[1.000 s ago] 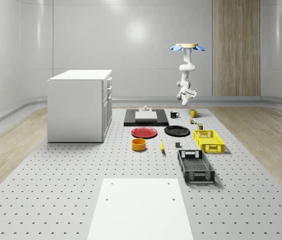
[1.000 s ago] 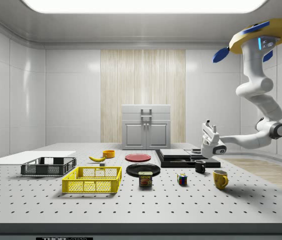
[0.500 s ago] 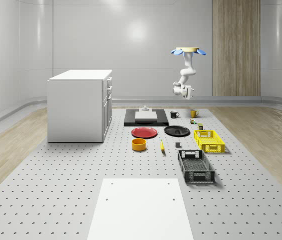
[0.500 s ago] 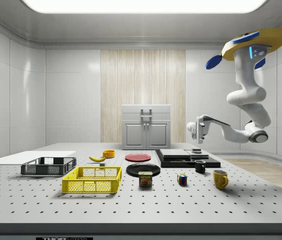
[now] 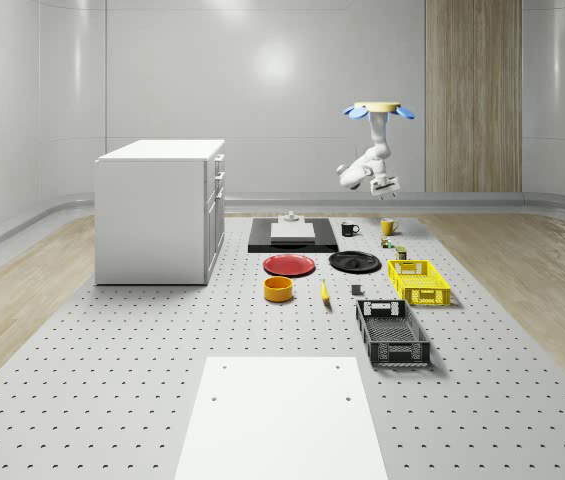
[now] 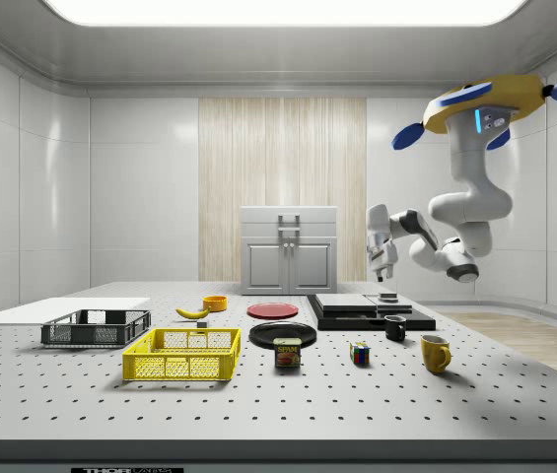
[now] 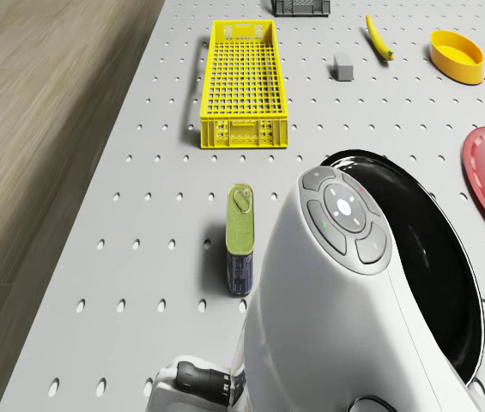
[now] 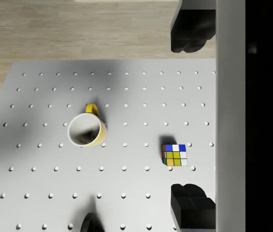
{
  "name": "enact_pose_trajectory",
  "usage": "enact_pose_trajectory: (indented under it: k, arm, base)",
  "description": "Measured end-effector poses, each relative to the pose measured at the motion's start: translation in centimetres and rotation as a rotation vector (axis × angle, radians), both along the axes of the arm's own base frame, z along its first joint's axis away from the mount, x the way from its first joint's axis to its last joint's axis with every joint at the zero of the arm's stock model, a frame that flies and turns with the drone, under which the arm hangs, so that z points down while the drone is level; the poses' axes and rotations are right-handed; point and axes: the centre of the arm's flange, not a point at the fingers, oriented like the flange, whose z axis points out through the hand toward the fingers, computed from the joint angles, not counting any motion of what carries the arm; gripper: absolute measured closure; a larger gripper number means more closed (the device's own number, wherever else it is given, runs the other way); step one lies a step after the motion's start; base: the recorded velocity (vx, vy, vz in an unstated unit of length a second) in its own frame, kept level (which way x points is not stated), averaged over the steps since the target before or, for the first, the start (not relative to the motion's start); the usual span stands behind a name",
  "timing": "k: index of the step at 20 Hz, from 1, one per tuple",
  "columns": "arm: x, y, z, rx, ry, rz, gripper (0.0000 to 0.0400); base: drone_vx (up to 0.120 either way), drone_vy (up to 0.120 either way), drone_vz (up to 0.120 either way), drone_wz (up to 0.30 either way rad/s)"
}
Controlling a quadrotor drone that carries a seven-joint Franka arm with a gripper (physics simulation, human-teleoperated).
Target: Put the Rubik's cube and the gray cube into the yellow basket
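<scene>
Pale walls and a wood-panelled strip close off the room, and the perforated desk (image 5: 112,400) runs down the whole-scene view, where the drone (image 5: 377,109) hovers high over the desk's far end with its arm folded beneath it; the yellow basket (image 5: 419,282) lies toward that view's right, a black crate (image 5: 392,332) nearer the camera and a white cabinet (image 5: 160,210) at its left. From the side, the drone (image 6: 485,102) hangs near the side view's right, well above the desk, and the gripper (image 6: 381,246) points down toward the desk; the Rubik's cube (image 6: 359,354) sits between a tin can (image 6: 287,353) and a yellow mug (image 6: 436,353), the yellow basket (image 6: 185,355) toward that view's left. On the drone camera, the gray cube (image 7: 343,67) lies beside the yellow basket (image 7: 244,81), near a banana (image 7: 378,39). At the wrist, the fingers (image 8: 191,30) stand spread wide and hold nothing, with the Rubik's cube (image 8: 175,154) and the yellow mug (image 8: 85,130) far below on the desk.
</scene>
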Motion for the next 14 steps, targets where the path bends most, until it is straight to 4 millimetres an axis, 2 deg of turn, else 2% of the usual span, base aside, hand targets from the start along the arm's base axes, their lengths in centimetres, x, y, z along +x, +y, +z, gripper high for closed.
enact_pose_trajectory:
  k: [5, 12, 14]
  arm:
    - [0.0, -1.3, -0.3, -0.139, 0.004, -0.004, 0.0000]
    - [0.0, -2.0, -0.3, -0.207, 0.006, -0.005, 0.0000]
    - [0.0, -2.1, -0.3, -0.215, 0.006, -0.005, 0.0000]
  base:
    - [0.120, 0.000, -0.120, 0.000]
    - [0.120, 0.000, -0.120, 0.000]
    - [0.020, 0.000, -0.120, 0.000]
